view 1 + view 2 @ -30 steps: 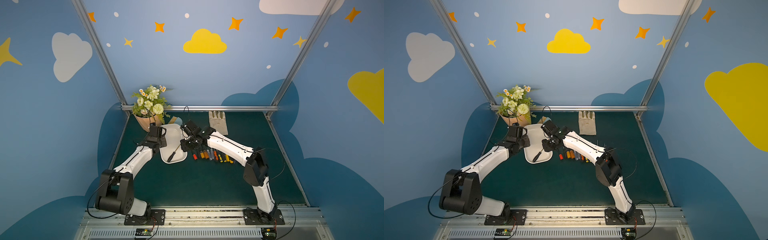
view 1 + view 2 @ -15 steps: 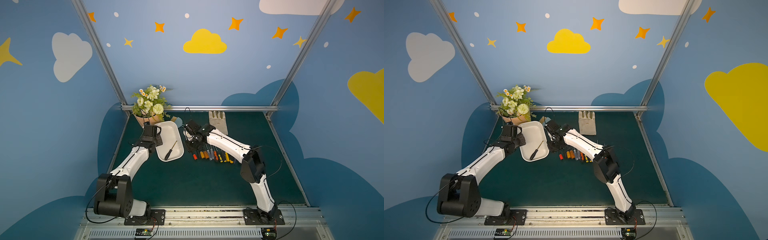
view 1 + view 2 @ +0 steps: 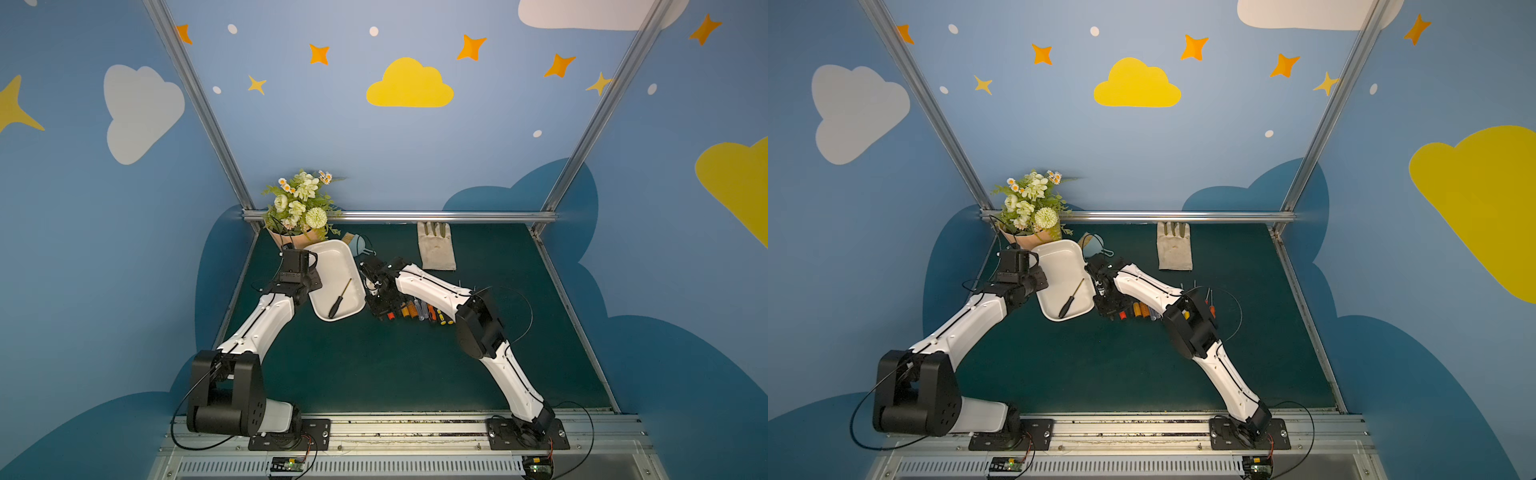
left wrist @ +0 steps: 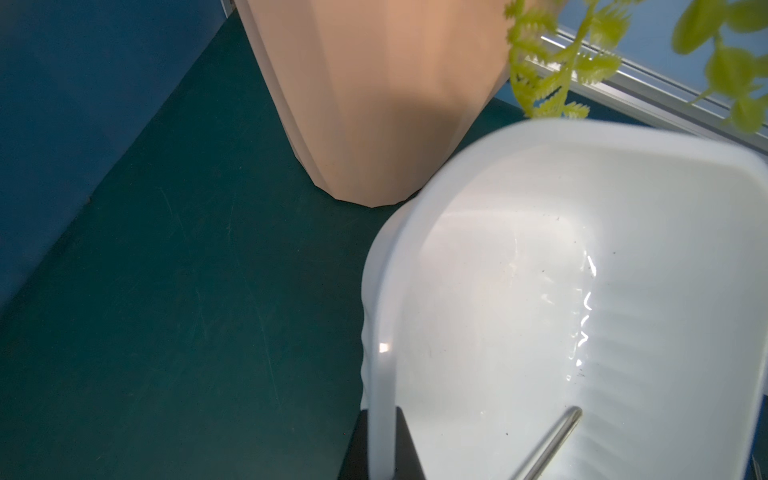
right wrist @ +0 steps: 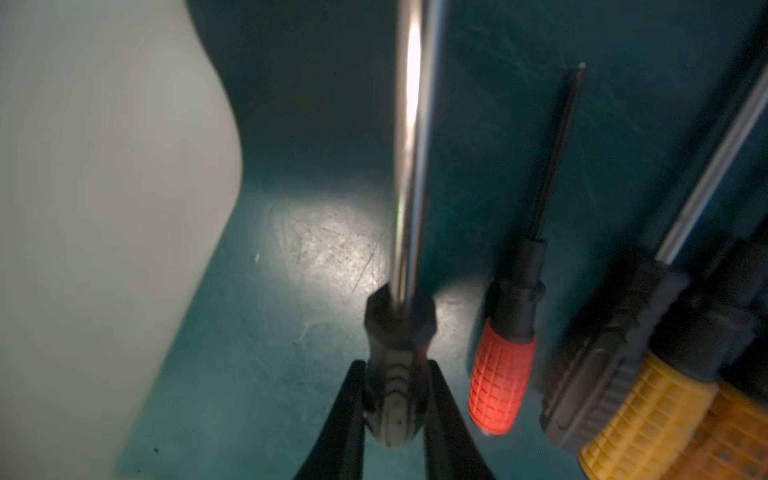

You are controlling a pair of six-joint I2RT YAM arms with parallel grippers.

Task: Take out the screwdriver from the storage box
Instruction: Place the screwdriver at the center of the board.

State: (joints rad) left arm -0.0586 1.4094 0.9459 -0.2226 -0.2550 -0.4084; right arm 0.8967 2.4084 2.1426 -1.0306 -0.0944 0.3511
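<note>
Gripping — right fingers [image 5: 345, 424] screwdriver [image 5: 395, 399], left fingers [image 4: 355, 453] box [image 4: 384, 332]

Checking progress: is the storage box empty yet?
Not empty. A dark-handled screwdriver lies inside the storage box in both top views.

The storage box [image 3: 332, 266] is white, and the screwdriver [image 3: 340, 297] in it has a black handle. Over the dark green mat [image 3: 374, 365], a black-and-grey screwdriver [image 5: 399, 328] neighbours red, yellow and orange grid-patterned handles [image 5: 500, 382]; the flower pot [image 4: 374, 104] is peach.
</note>
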